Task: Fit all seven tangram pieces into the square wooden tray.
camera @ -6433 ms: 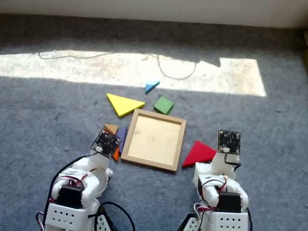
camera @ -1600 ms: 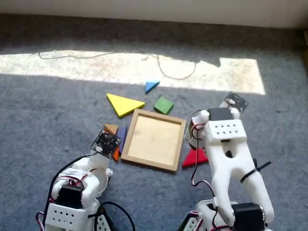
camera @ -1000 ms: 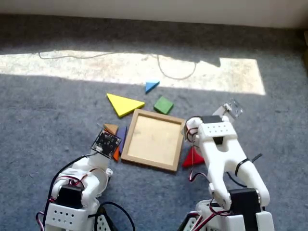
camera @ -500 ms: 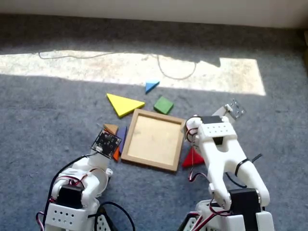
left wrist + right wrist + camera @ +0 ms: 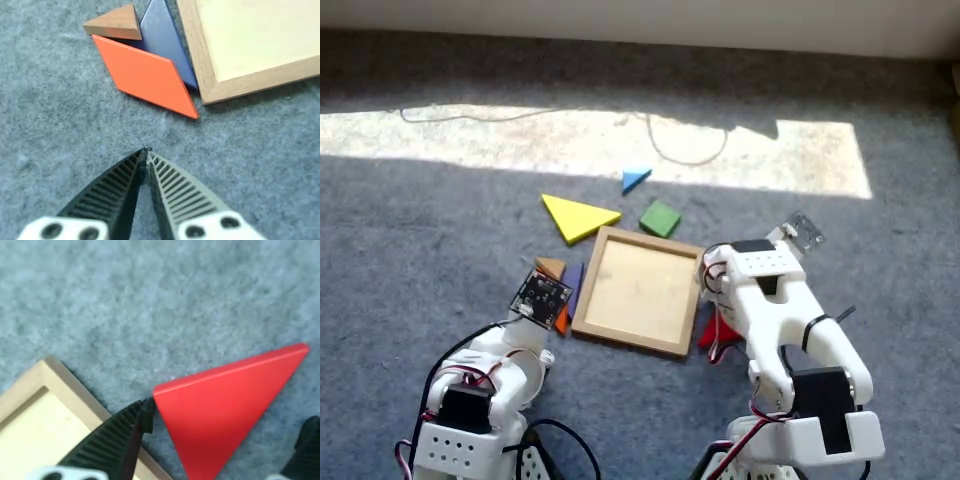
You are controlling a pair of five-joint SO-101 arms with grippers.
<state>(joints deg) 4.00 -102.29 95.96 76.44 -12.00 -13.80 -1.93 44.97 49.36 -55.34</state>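
Observation:
The square wooden tray (image 5: 586, 318) lies empty on the carpet. A red triangle (image 5: 220, 390) rests just off one tray corner (image 5: 55, 375), and my right gripper (image 5: 227, 421) stands open around it, one fingertip (image 5: 146, 416) at the triangle's point. From above, the right arm covers most of the red triangle (image 5: 706, 336). My left gripper (image 5: 146, 154) is shut with nothing in it, just short of an orange parallelogram (image 5: 145, 75). That piece overlaps a blue-purple triangle (image 5: 165, 40) and a brown triangle (image 5: 117, 23) beside the tray rim (image 5: 207, 75).
Beyond the tray lie a yellow triangle (image 5: 578, 216), a green square (image 5: 660, 218) and a small blue triangle (image 5: 635, 179). A thin cable (image 5: 680, 155) runs across the sunlit strip of carpet farther back. Open carpet extends to both sides.
The right arm has unfolded from its rest pose, swung out over the red triangle and come down toward it, hiding most of it from above. The left arm has stayed still.

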